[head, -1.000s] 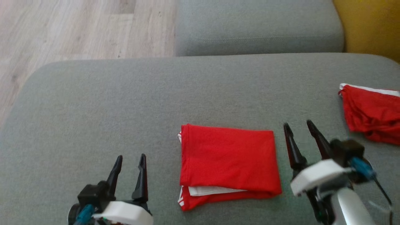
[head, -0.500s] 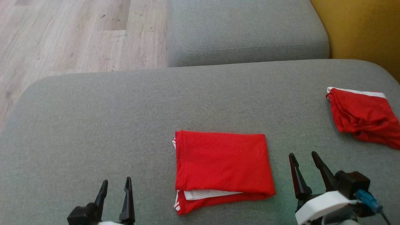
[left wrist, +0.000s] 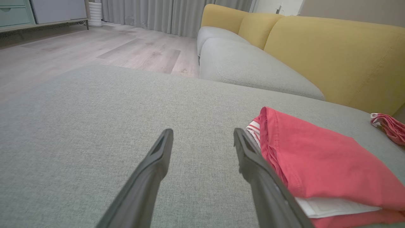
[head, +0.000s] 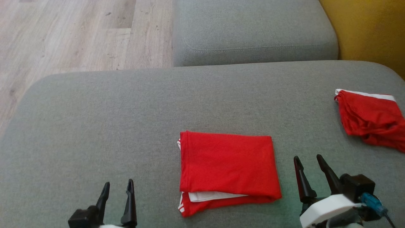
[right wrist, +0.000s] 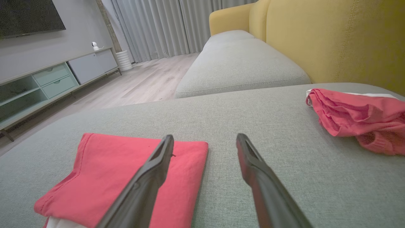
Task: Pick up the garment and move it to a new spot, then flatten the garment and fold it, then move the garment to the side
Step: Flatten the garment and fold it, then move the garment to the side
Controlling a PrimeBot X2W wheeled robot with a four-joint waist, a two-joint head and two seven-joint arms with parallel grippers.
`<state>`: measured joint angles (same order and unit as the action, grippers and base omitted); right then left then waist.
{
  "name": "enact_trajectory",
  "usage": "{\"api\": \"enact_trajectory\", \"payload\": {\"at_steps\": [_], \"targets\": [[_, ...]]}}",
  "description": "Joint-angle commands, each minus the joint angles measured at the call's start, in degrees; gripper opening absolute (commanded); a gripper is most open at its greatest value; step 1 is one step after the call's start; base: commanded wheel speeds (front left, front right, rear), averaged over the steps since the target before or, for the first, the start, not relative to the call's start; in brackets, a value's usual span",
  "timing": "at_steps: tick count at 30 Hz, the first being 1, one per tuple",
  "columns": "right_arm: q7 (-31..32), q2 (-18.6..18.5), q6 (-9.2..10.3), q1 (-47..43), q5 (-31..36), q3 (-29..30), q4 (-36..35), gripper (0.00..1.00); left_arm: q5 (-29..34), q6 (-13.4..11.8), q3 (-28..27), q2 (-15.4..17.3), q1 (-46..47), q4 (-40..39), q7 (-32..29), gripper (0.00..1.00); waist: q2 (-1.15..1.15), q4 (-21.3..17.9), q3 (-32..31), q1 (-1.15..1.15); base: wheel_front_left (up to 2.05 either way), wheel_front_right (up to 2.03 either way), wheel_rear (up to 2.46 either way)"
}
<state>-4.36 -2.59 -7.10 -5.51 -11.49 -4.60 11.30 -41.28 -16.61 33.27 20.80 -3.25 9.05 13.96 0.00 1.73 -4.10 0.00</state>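
Grey sofa upholstery formed the work surface, with wooden flooring beyond its far left edge and a yellow backrest at the far right. The folded red garment lay flat near the front centre of the cushion, with white trim visible at its near edge. The left gripper stood to its left, jaws apart, holding nothing. The right gripper stood just to its right, jaws apart, likewise empty. A second, crumpled red garment lay well apart at the right edge.
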Motion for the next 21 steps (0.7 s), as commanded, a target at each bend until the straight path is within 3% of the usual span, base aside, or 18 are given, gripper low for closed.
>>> {"api": "enact_trajectory", "payload": {"at_steps": [1,8,21], "targets": [[-0.16,-0.29,-0.39,1.98,0.54,-1.00,-1.73,1.00,0.37,-0.07,-2.52,0.78,1.94,-1.59,0.86,1.00,0.00,0.13,0.09,0.00,0.00,0.00,0.00],[2.50,-0.29,-0.39,4.22,2.53,-0.85,-1.23,1.00,0.54,-0.07,-2.35,0.92,2.26,-1.67,0.86,1.00,0.00,0.67,0.95,0.00,0.00,0.00,0.00],[21.25,-0.29,-0.39,14.86,3.88,0.17,10.44,1.00,1.09,0.21,-1.27,0.04,3.76,-0.82,0.58,1.00,0.00,5.43,4.10,0.00,0.00,0.00,0.00]]}}
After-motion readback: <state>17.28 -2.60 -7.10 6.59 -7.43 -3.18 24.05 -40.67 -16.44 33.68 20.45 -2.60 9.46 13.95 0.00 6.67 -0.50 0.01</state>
